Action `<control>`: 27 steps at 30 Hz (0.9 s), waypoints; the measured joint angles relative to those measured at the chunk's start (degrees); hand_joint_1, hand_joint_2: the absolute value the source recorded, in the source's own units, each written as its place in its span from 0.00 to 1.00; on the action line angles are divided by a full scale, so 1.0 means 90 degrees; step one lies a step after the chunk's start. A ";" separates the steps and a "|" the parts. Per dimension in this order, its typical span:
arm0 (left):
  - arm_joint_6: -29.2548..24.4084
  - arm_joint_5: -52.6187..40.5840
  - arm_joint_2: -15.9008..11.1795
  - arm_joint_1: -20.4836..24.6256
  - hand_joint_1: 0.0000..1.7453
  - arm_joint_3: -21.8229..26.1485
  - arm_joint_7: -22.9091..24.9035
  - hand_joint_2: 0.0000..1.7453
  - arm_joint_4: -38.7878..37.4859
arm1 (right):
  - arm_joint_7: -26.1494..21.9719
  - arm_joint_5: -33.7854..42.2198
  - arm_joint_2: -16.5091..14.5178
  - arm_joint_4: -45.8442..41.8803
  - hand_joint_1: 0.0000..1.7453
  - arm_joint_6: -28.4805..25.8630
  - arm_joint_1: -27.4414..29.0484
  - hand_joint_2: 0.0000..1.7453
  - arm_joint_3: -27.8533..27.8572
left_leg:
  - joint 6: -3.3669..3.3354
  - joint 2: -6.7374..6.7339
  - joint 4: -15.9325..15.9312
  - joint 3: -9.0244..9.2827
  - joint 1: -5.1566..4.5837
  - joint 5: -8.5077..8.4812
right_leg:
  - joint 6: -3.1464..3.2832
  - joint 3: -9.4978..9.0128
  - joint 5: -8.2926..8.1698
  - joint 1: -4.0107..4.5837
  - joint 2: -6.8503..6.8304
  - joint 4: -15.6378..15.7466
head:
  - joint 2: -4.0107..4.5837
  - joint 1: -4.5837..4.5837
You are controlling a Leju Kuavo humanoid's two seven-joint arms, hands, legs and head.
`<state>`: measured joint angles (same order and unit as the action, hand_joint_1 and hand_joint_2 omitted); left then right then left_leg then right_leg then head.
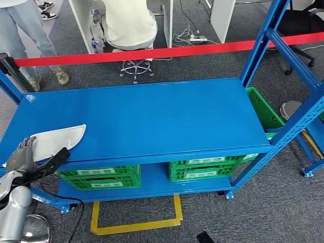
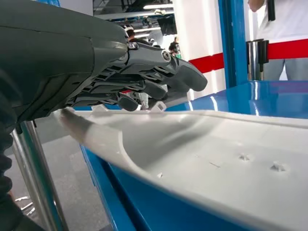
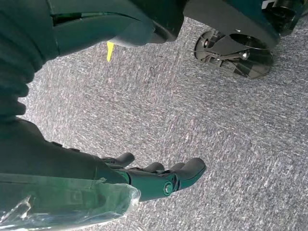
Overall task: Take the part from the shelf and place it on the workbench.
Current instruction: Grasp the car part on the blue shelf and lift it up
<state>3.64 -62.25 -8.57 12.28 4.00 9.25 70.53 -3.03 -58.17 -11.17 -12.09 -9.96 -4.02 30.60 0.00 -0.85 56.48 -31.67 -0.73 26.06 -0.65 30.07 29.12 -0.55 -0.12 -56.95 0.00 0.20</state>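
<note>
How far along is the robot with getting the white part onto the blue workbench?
Mostly done: the long white moulded plastic part already lies across the near-left corner of the blue metal workbench top. In hand: the left hand grips its end, fingers over it. Left: letting go. The right hand hangs empty above carpet.

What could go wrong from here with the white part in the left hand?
The white part lies at the blue bench's near left corner, its gripped end past the edge. If the left hand lets go now, it may tip off. A black cable beside the hand might snag.
</note>
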 joint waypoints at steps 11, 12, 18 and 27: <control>-0.0179 -0.0146 0.0070 0.0046 0.03 0.0076 -0.0056 1.00 -0.0133 | 0.0075 -0.0016 0.0000 0.0000 0.00 -0.0021 0.0009 1.00 0.0000 | 0.0004 0.0000 -0.0001 -0.0001 0.0001 -0.0023 | 0.0003 0.0003 -0.0020 0.0005 0.0001 0.0000 | 0.0000 -0.0002; -0.0188 -0.0152 0.0078 0.0045 0.04 0.0086 -0.0056 1.00 -0.0133 | 0.0076 -0.0021 0.0000 0.0000 0.00 -0.0021 0.0010 1.00 0.0000 | 0.0005 0.0000 -0.0001 -0.0001 0.0001 -0.0024 | 0.0004 0.0003 -0.0021 0.0005 0.0001 -0.0001 | 0.0000 -0.0002; -0.0200 -0.0169 0.0104 0.0039 0.07 0.0117 -0.0056 1.00 -0.0133 | 0.0076 -0.0032 0.0000 0.0000 0.00 -0.0021 0.0011 1.00 0.0000 | 0.0004 0.0000 -0.0001 -0.0001 0.0002 -0.0027 | 0.0002 0.0002 -0.0025 0.0004 0.0000 -0.0001 | 0.0000 0.0000; -0.0236 -0.0177 0.0117 0.0031 0.00 0.0287 -0.0056 1.00 -0.0131 | 0.0087 -0.0063 0.0000 0.0000 0.00 -0.0020 0.0012 1.00 0.0000 | 0.0002 0.0000 -0.0001 -0.0003 0.0002 -0.0030 | 0.0001 0.0003 -0.0030 0.0004 0.0000 -0.0001 | 0.0000 -0.0001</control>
<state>1.51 -63.84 -7.52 12.56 6.58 8.74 69.35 -2.25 -58.74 -11.17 -12.09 -10.14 -3.92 30.60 0.02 -0.85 56.47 -31.70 -0.72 25.79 -0.65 30.10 28.85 -0.52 -0.12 -56.96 0.00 0.19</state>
